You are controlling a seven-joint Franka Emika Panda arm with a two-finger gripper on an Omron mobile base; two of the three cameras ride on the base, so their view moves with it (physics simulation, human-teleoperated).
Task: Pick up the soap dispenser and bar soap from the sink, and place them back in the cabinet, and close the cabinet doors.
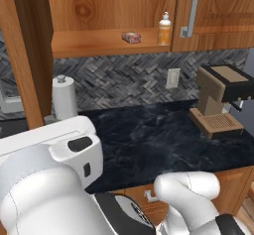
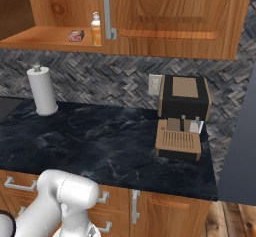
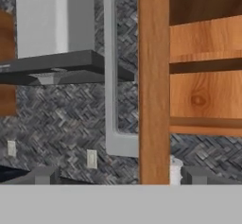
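The soap dispenser [image 1: 164, 29] [image 2: 96, 29] stands upright on the shelf of the open cabinet [image 1: 94, 43] [image 2: 45, 36], at its right end. The bar soap [image 1: 131, 37] [image 2: 76, 35] lies on the same shelf, just left of the bottle. One of the cabinet doors [image 1: 30, 55] [image 3: 153, 76] stands swung out and shows edge-on. The other cabinet door [image 1: 218, 6] [image 2: 175, 6], with its silver bar handle, is shut. My gripper [image 3: 120, 176] is open with nothing between its fingertips [image 3: 45, 175], and it faces the edge of the open door. The sink is out of view.
A white paper-towel roll [image 1: 64, 97] [image 2: 42, 90] stands on the black marble counter [image 1: 149, 135] [image 2: 90, 141]. A brown and black coffee machine [image 1: 221, 100] [image 2: 184, 116] sits at the right by a wall outlet [image 1: 172, 78]. A range hood [image 3: 52, 67] lies beyond the door.
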